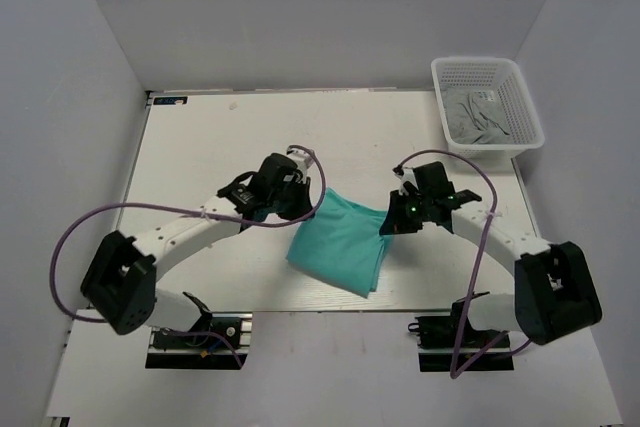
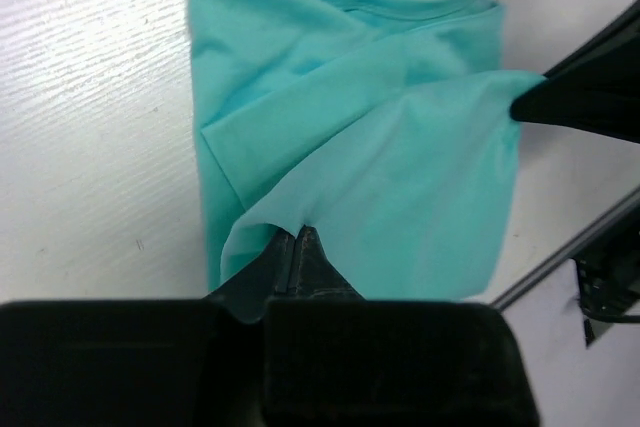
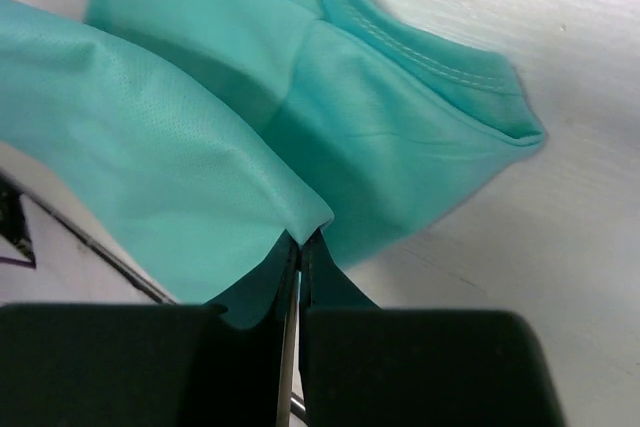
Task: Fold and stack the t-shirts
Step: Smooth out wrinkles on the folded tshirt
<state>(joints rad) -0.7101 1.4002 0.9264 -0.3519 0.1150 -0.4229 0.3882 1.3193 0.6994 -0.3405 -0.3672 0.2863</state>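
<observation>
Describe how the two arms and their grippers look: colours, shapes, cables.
Both the left arm and right arm have white curved links between bulky black joint housings. A thin purple cable loops along each. The left gripper and right gripper have black fingers tapering to narrow tips. A small green light glows near the right wrist.

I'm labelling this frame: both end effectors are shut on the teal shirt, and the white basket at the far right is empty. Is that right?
Not quite: the white basket holds grey cloth, as the top external view shows. The left end effector and right end effector are indeed shut on the teal shirt.
</observation>
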